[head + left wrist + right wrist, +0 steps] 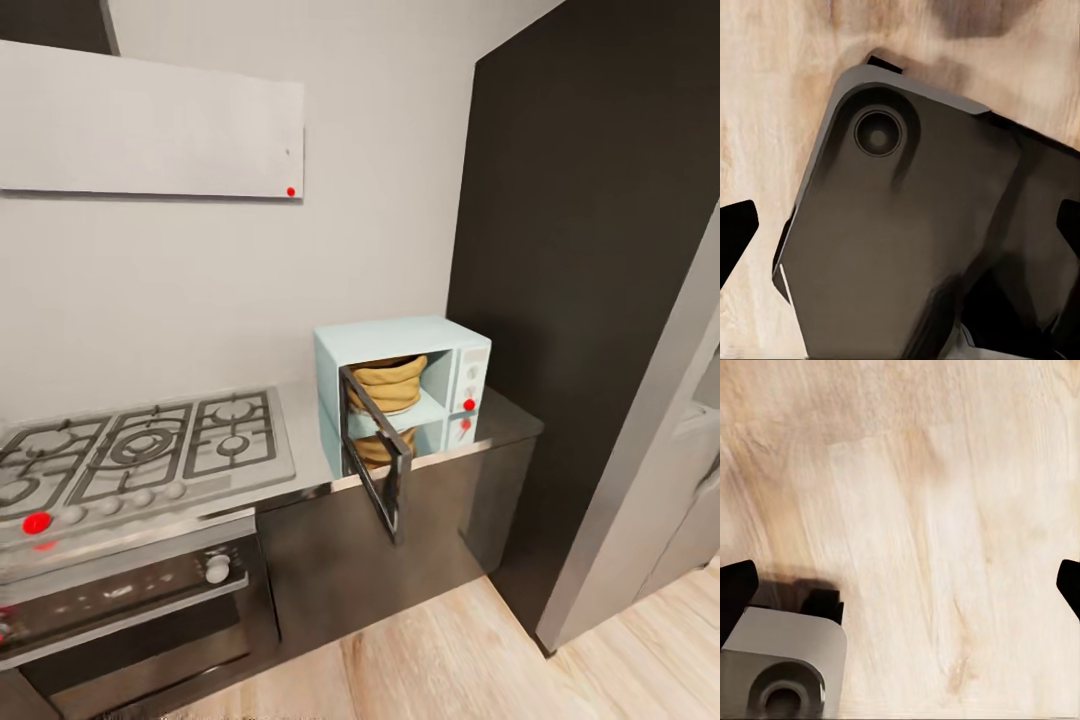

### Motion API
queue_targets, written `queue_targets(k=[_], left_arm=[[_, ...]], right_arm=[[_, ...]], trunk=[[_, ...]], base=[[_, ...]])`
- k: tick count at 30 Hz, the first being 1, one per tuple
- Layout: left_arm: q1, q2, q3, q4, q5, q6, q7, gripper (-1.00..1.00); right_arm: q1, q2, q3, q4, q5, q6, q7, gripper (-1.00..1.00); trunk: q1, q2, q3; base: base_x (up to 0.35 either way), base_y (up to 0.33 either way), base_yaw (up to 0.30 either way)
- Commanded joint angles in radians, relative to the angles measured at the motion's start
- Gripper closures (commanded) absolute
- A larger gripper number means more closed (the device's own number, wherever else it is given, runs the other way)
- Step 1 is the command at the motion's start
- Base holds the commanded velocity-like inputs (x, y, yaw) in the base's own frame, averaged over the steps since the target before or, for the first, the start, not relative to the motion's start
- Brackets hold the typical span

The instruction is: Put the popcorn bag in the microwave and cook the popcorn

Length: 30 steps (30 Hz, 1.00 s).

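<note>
Popcorn bag (pixel 388 383) first: from my head camera I see it sitting inside the microwave (pixel 402 395), tan and ridged, resting on the cavity floor behind the open door (pixel 380 462), which swings out toward me past the edge of the countertop (pixel 430 455). The microwave stands at the right end of that slab, with the gas hob (pixel 140 450) well to its left, the oven (pixel 130 610) beneath the hob, a flat white hood (pixel 150 125) on the wall above, and a tall dark unit (pixel 590 250) just beside the microwave on the right. On my left wrist camera the left gripper (pixel 900 229) has its dark fingertips (pixel 733 232) at the two edges of the picture, spread wide and holding nothing, above a dark part of the robot's base (pixel 907 247) and wooden floor (pixel 772 90). On my right wrist camera the right gripper (pixel 904 585) is likewise spread wide and empty, one fingertip (pixel 735 589) at each edge, over pale floor boards (pixel 930 510) with a grey base corner (pixel 784 667) nearby. The bag is nowhere near either pair of fingers.
</note>
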Motion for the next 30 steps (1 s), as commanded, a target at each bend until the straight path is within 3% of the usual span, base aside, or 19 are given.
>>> queue_targets(k=[1,3,6,24,30], left_arm=[[0.0,-0.001,0.001,0.0,0.008,-0.002,0.022,-1.0],[0.0,-0.004,0.0,-0.001,0.007,-0.002,0.086,-1.0],[0.0,-0.021,-0.005,0.0,0.0,-0.004,0.115,-1.0],[0.0,-0.026,-0.003,-0.007,0.01,-0.005,0.122,-1.0],[0.0,-0.026,-0.004,-0.001,0.013,-0.004,0.123,-1.0]], right_arm=[[-0.001,-0.002,-0.008,0.001,0.008,0.012,0.004,-1.0],[-0.001,-0.002,-0.008,0.001,0.008,0.033,0.013,-1.0],[-0.001,-0.003,-0.008,0.001,0.007,0.053,0.043,-1.0],[0.007,0.002,-0.008,0.001,0.009,0.044,0.06,-1.0],[0.007,0.0,-0.008,0.001,0.01,0.037,0.059,-1.0]], trunk=[[0.0,-0.001,-0.001],[0.0,-0.001,-0.001],[0.0,-0.001,-0.001],[0.0,-0.001,-0.006],[0.0,-0.001,-0.007]], base=[[0.0,0.0,0.3],[0.0,0.0,0.3],[0.0,0.0,0.3],[0.0,-0.001,0.3],[0.01,-0.236,0.084]])
